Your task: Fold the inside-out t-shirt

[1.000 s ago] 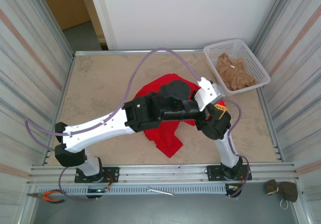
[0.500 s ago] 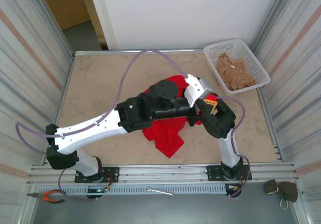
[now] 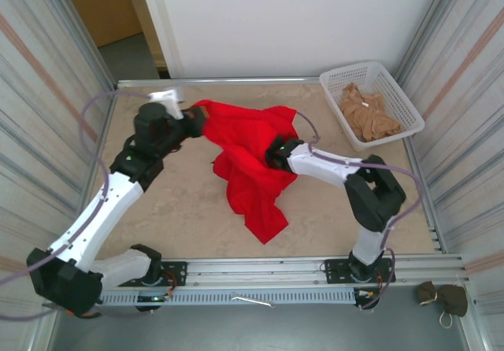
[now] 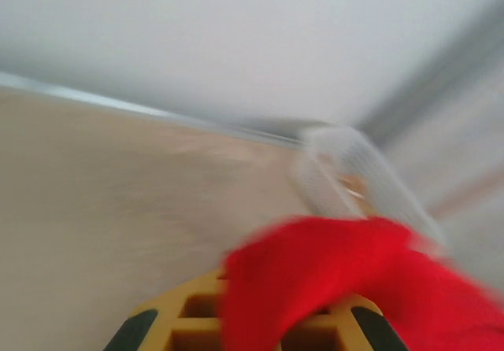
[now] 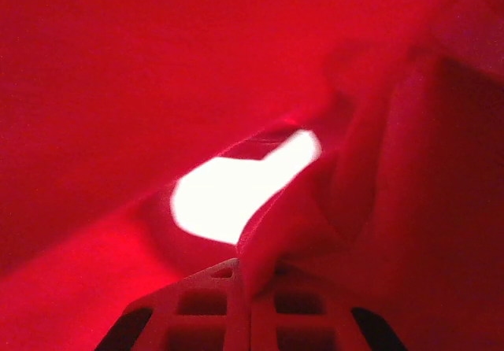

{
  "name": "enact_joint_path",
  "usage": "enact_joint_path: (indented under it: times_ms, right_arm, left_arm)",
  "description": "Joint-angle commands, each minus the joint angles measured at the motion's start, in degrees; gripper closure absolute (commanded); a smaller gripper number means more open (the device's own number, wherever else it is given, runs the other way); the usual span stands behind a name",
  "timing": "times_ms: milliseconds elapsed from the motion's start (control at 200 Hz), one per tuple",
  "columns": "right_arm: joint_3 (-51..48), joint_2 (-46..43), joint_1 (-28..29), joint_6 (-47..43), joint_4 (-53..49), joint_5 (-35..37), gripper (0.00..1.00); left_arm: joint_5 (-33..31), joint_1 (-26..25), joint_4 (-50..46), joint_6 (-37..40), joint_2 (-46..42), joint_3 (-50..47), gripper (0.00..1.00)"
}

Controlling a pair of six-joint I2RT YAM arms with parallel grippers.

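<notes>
Bright red t-shirt (image 3: 252, 182) is seen lifted partly off the table (image 3: 181, 201), stretched between the two grippers, with its lower part hanging down and trailing onto the surface nearer the arm bases than either set of fingers. One upper edge of the cloth is clamped by the left gripper (image 3: 194, 120), whose fingers are closed on it; from those fingers the fabric is drawn taut toward the right gripper (image 3: 272, 156). In the left wrist view, which is blurred, the t-shirt (image 4: 346, 276) is seen bunched over and between the yellow fingers (image 4: 189, 323) of the left gripper (image 4: 252, 327), spilling to one side of them. The right gripper's fingers are buried in the middle of the garment and are pressed together on a fold of it. In the right wrist view the red cloth (image 5: 157, 68) is wrapped all around the right gripper (image 5: 248, 308), a ridge of fabric is pinched where the fingers (image 5: 189, 312) meet, and a bright gap in the folds is seen just ahead of them. Well beyond the right gripper's fingers, a white basket (image 3: 398, 131) holding tan cloth (image 3: 366, 113) is set at the table's far corner, apart from the shirt.
</notes>
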Motion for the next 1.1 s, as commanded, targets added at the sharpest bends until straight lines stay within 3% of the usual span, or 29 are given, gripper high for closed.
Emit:
enact_joint_path:
  times_ms: [0, 160, 386, 466, 551, 656, 772, 897, 1007, 1097]
  right_arm:
    - [-1.2, -7.3, -0.5, -2.6, -1.3, -2.3, 1.0]
    - [-1.3, -14.3, -1.7, -1.7, -1.8, -1.7, 1.0]
    - [-0.5, -18.2, -4.4, -0.1, -1.4, -4.0, 1.0]
    - [0.4, -18.9, -4.9, -0.2, -1.0, -3.6, 1.0]
    - [1.7, -19.1, -6.1, 0.1, -0.3, -4.1, 1.0]
    - [3.5, -19.4, -7.5, 0.8, 0.7, -4.0, 1.0]
    - [5.1, -19.6, -9.0, 2.6, 2.8, -4.1, 1.0]
    - [8.3, -18.4, -9.2, 3.1, 3.1, -3.9, 1.0]
    - [10.7, -17.1, -9.3, 3.4, 2.9, -3.8, 1.0]
    - [12.4, -16.4, -9.0, 4.0, 3.1, -3.8, 1.0]
  left_arm:
    - [5.1, 9.5, 3.5, -9.4, 1.5, -8.0, 1.0]
    - [10.8, 18.4, 9.9, -13.3, 10.2, -16.2, 1.0]
    - [13.7, 18.9, 11.7, -12.3, 19.0, -15.5, 1.0]
    - [15.3, 18.6, 11.8, -10.0, 19.4, -14.2, 0.77]
    - [16.5, 18.0, 10.4, -7.3, 17.6, -12.6, 0.45]
    - [17.4, 16.7, 8.3, -4.6, 11.8, -11.3, 0.36]
    - [14.7, 10.9, 4.6, -3.4, 3.2, -10.9, 0.33]
    - [4.5, -3.2, 5.8, -2.7, -1.9, -11.9, 0.31]
    - [-5.3, -15.3, 7.0, 0.6, 2.6, -8.8, 0.3]
    - [-9.3, -21.0, 8.9, 1.6, 10.4, -5.4, 0.3]
